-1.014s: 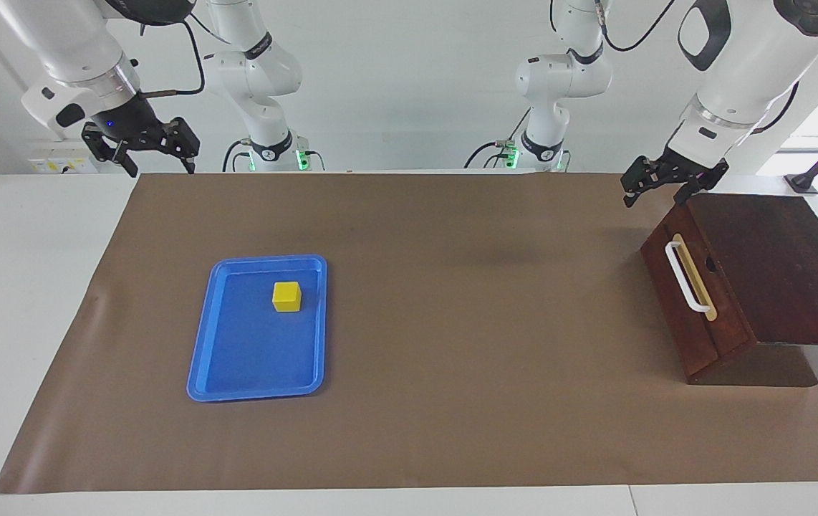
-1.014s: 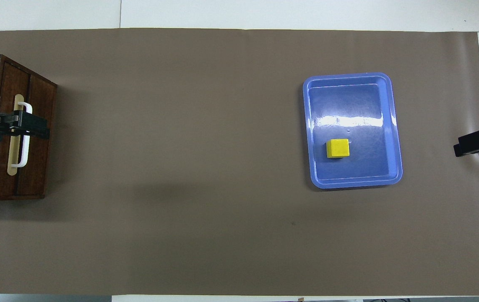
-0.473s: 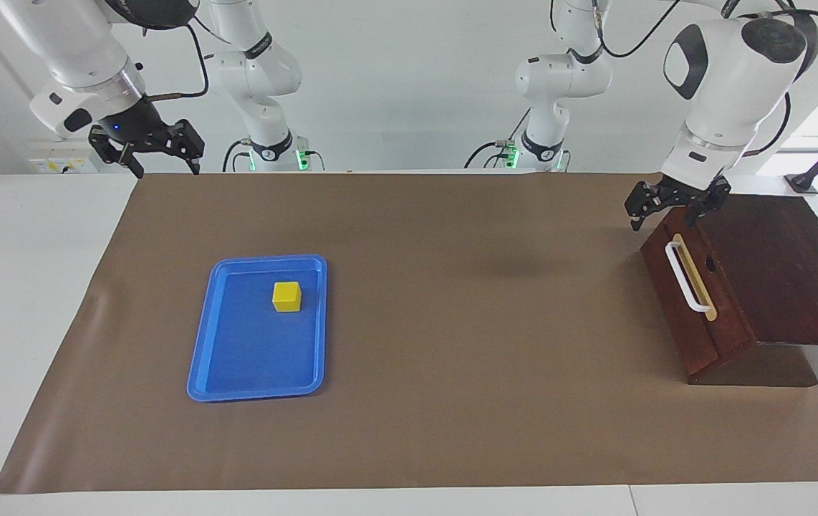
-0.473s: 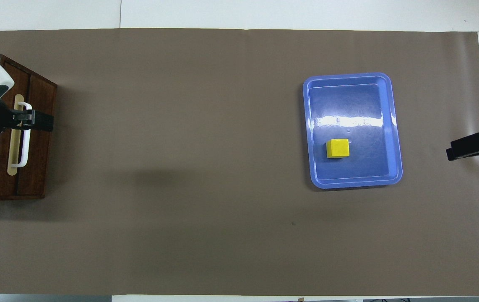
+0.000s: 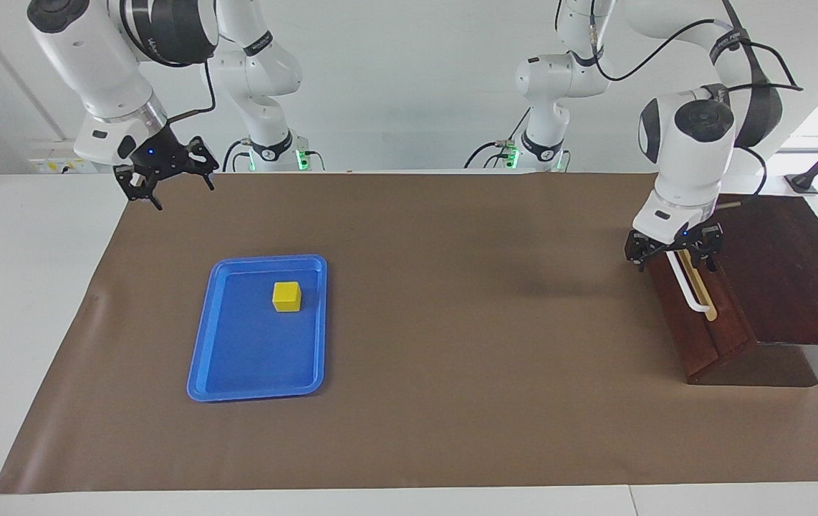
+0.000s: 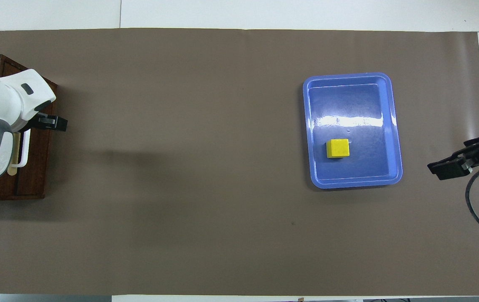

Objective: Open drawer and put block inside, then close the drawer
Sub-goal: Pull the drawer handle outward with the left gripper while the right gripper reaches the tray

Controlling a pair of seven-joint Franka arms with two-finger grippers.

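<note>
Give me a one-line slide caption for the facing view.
Left gripper open at the closed drawer's handle; yellow block waits in blue tray; right gripper hangs open.

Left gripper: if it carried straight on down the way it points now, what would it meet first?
Probably the drawer's white handle: the left gripper is open, pointing down at the handle's end farther from the robots on the shut drawer. Depth is unclear; contact cannot be told.

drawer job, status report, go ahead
Left gripper open at the drawer handle, no grip yet. Right gripper open, up over the mat's edge. Drawer shut; block in the blue tray. Nothing in the way.
</note>
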